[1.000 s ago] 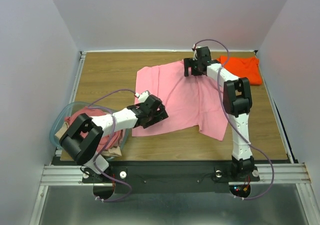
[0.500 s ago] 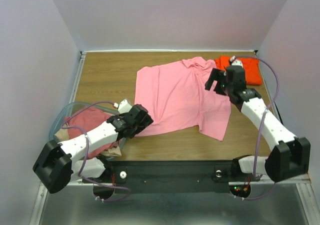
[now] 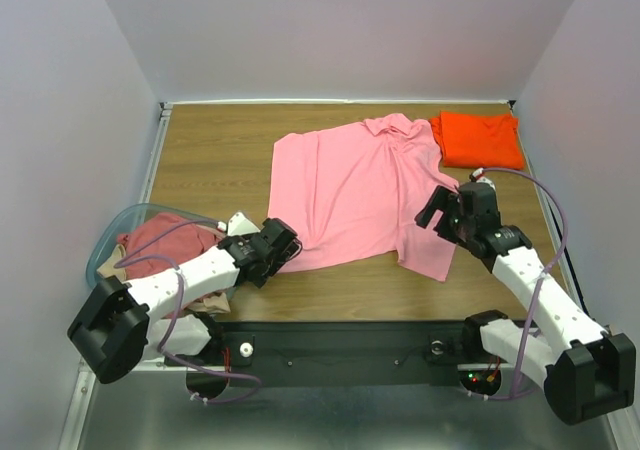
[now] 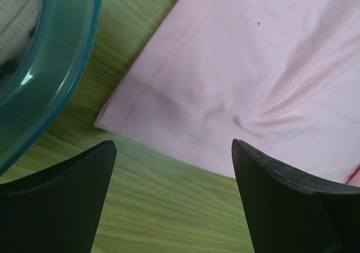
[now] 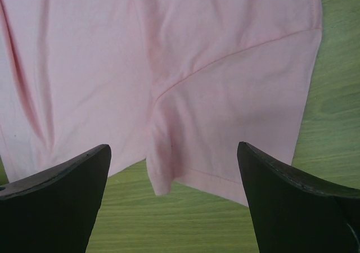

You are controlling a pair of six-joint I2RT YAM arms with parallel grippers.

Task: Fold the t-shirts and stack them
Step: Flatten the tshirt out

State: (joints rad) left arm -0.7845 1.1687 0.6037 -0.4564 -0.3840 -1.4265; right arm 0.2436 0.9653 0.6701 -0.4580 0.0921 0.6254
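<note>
Top external is showing the orange t-shirt (image 3: 478, 139) lying folded at one o'clock, pink t-shirt (image 3: 360, 185) lying unfolded, other shirts (image 3: 165, 238) waiting in tub (image 3: 100, 250); both jaws gaping, empty.

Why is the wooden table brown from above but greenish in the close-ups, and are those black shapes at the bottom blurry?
Top view: soft even light, table brown, pink t-shirt sharp. Left wrist view: likely a camera colour cast greens the wood; left gripper's fingers soft-edged, small glare on the tub rim. Right wrist view: same cast, right gripper's fingers blurred, shirt seams crisp.
</note>
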